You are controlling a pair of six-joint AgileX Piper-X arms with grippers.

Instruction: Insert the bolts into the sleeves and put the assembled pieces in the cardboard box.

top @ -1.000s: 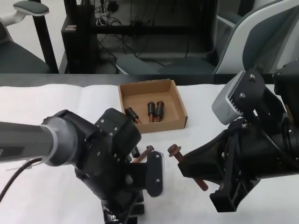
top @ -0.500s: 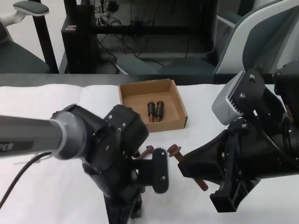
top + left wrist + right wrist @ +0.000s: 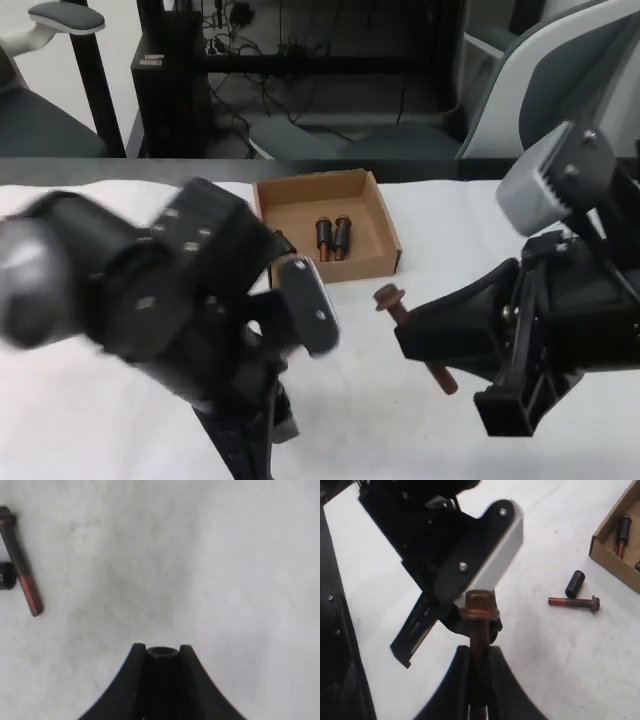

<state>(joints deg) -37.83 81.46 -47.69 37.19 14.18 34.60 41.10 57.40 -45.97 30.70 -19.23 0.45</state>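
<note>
Coppery bolt (image 3: 479,602) pinched head-up in the right gripper (image 3: 479,652), left gripper (image 3: 162,649) clamped on a black sleeve (image 3: 162,653), both near the cardboard box (image 3: 365,266). Probably lining up for insertion.

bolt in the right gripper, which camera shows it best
The right wrist view: the bolt stands close up, head on top, shank clamped in the right gripper. The high view shows its head and threaded tip sticking out either side of the gripper. The left wrist view shows a different bolt, lying on the table.
</note>
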